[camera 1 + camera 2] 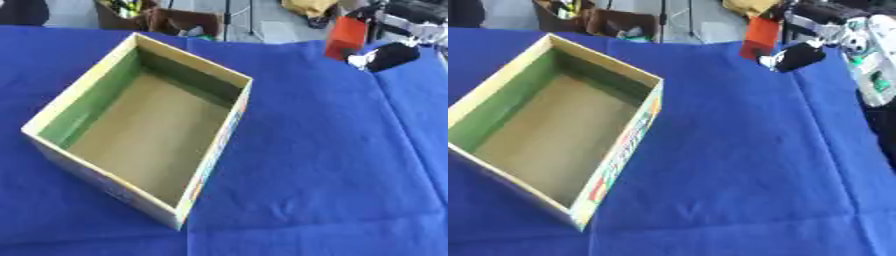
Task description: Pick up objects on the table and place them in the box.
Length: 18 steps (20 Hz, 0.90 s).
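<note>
Box (pixel 96 87) sits open-topped at the left of the blue tablecloth (pixel 332 150), its brown floor bare | right hand (pixel 802 56) hangs over the cloth's far right edge, fingers curled around an orange-red object (pixel 759 37), lifted off the table | left hand shows in neither view
</note>
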Each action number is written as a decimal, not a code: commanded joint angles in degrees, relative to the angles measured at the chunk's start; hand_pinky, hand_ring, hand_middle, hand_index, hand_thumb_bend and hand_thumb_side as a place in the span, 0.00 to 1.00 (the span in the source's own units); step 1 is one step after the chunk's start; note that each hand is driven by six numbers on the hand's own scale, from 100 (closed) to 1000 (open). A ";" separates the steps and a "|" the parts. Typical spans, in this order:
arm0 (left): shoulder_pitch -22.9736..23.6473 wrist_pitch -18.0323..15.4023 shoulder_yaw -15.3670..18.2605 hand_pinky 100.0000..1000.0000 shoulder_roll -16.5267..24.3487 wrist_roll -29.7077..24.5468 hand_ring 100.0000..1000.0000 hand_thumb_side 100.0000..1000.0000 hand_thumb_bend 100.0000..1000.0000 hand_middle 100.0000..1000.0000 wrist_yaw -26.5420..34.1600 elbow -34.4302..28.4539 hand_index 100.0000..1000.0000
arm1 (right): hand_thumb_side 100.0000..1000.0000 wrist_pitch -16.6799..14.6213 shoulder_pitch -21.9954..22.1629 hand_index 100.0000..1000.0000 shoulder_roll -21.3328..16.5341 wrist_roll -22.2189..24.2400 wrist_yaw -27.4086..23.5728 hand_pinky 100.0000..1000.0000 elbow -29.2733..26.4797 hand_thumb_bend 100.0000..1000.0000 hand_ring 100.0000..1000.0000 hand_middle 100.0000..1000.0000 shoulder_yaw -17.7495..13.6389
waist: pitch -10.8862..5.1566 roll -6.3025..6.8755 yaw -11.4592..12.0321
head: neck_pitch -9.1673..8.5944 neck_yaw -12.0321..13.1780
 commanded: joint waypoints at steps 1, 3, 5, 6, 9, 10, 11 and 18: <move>0.09 0.30 0.31 0.25 0.92 0.14 0.51 0.88 0.00 0.58 0.42 -1.22 0.80 | 0.42 1.39 -0.99 0.16 -2.84 0.21 -1.73 0.53 -3.60 0.00 0.50 0.13 0.28 | -2.54 0.08 -0.15 | 0.87 0.51; 0.15 0.41 0.36 0.25 1.05 0.23 0.51 0.88 0.00 0.58 0.64 -1.22 0.80 | 0.42 2.21 -1.47 0.16 -2.35 0.62 -2.43 0.54 -5.17 0.00 0.51 0.13 0.98 | -3.46 0.07 -0.14 | 1.59 0.83; 0.22 0.47 0.40 0.25 1.17 0.29 0.51 0.88 0.00 0.58 0.84 -1.22 0.80 | 0.42 2.95 -2.21 0.16 -1.51 1.17 -3.00 0.54 -6.40 0.00 0.51 0.13 1.63 | -4.27 0.07 -0.10 | 2.15 1.30; 0.26 0.51 0.42 0.25 1.21 0.33 0.51 0.88 0.00 0.58 0.94 -1.22 0.80 | 0.42 3.26 -2.66 0.16 -0.93 1.44 -3.30 0.54 -6.90 0.00 0.51 0.13 1.90 | -4.67 0.09 -0.08 | 2.39 1.51; 0.38 0.70 0.45 0.25 1.26 0.44 0.51 0.88 0.00 0.58 1.30 -1.22 0.80 | 0.42 4.17 -4.50 0.16 1.91 2.27 -4.30 0.54 -8.06 0.00 0.50 0.13 2.82 | -5.97 0.15 0.03 | 3.19 1.92; 0.38 0.75 0.42 0.25 1.28 0.44 0.51 0.88 0.00 0.58 1.42 -1.22 0.80 | 0.42 4.41 -5.03 0.16 2.95 2.58 -4.56 0.54 -8.33 0.00 0.50 0.13 3.13 | -6.30 0.15 0.12 | 3.40 1.93; 0.36 0.80 0.38 0.25 1.30 0.41 0.51 0.88 0.00 0.58 1.54 -1.22 0.79 | 0.43 4.62 -5.52 0.16 3.98 2.86 -4.73 0.54 -8.55 0.00 0.50 0.13 3.43 | -6.62 0.13 0.25 | 3.55 1.85; 0.05 0.92 0.26 0.25 1.39 0.51 0.51 0.88 0.00 0.58 2.17 -1.22 0.79 | 0.43 5.48 -8.09 0.16 10.39 4.37 -4.93 0.54 -8.36 0.00 0.50 0.12 4.97 | -7.83 -0.10 1.38 | 3.96 1.34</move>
